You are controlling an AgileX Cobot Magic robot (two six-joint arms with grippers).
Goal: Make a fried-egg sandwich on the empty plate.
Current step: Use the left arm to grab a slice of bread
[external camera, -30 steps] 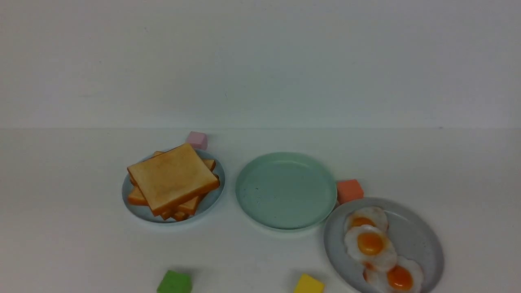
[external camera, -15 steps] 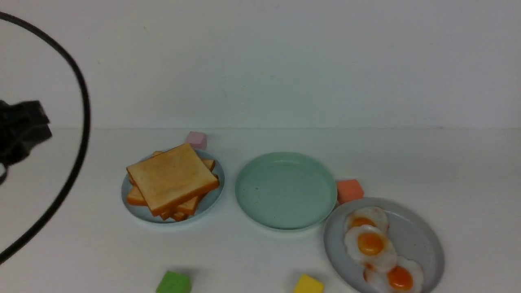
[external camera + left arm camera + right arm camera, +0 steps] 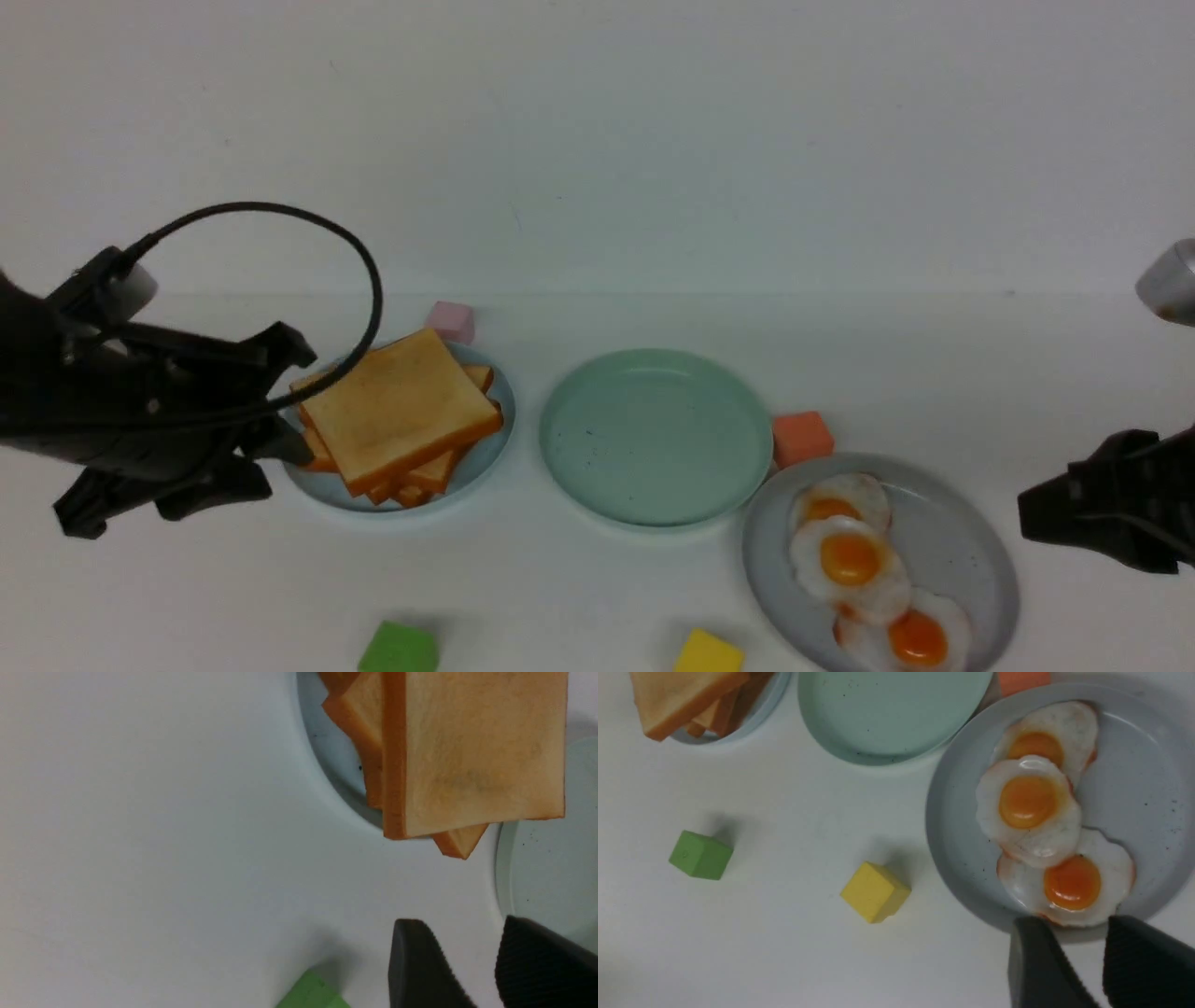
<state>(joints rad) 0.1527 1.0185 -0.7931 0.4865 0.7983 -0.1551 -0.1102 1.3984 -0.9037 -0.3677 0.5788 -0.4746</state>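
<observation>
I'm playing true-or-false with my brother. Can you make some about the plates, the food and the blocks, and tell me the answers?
1. The green plate has no food on it. True.
2. Three eggs lie on the grey plate. True.
3. The toast sits on the grey plate. False: it is stacked on the blue plate.
4. The yellow block touches the green plate. False: it lies apart from it, nearer the robot.
5. The left gripper holds a slice of toast. False: it is open and holds nothing, beside the toast.
</observation>
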